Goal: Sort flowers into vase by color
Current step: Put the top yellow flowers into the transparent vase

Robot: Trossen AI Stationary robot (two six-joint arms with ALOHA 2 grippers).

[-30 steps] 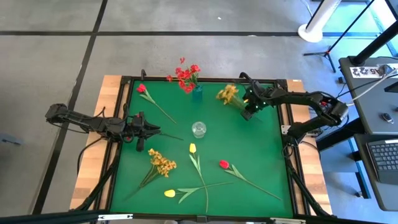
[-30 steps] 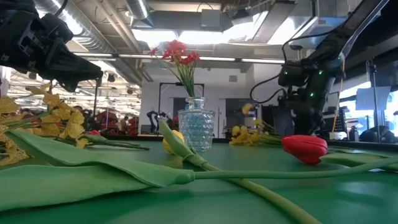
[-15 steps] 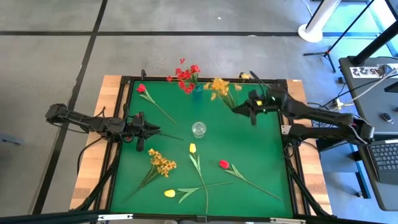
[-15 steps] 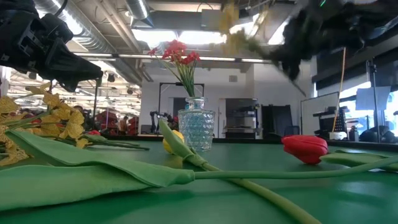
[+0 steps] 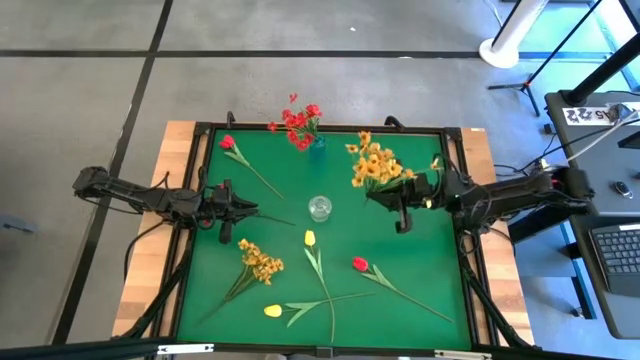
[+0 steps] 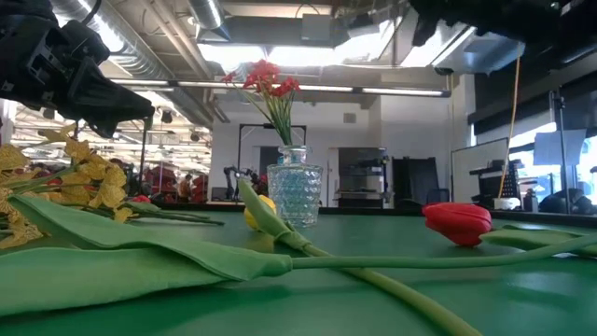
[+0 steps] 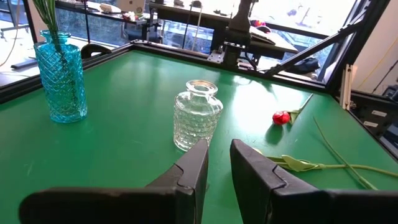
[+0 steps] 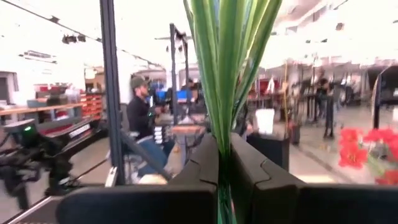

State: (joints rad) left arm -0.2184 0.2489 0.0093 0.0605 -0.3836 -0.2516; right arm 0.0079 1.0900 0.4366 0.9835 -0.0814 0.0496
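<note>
Step in hand: carrying yellow-orange blossom spray (image 5: 374,166) to vase.

R gripper (image 5: 402,197) fingers clamped on its green stems, held above worktop (image 5: 420,270), right of clear glass vase (image 5: 319,208).

L gripper (image 5: 232,209) idle at left edge, fingers slightly apart, empty.

Next, prob: swing stems over clear vase mouth, lower in.

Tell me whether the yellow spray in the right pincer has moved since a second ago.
Yes. The yellow spray, clamped in the right pincer, has been lifted off the mat and carried from the far edge toward the clear vase.
</note>
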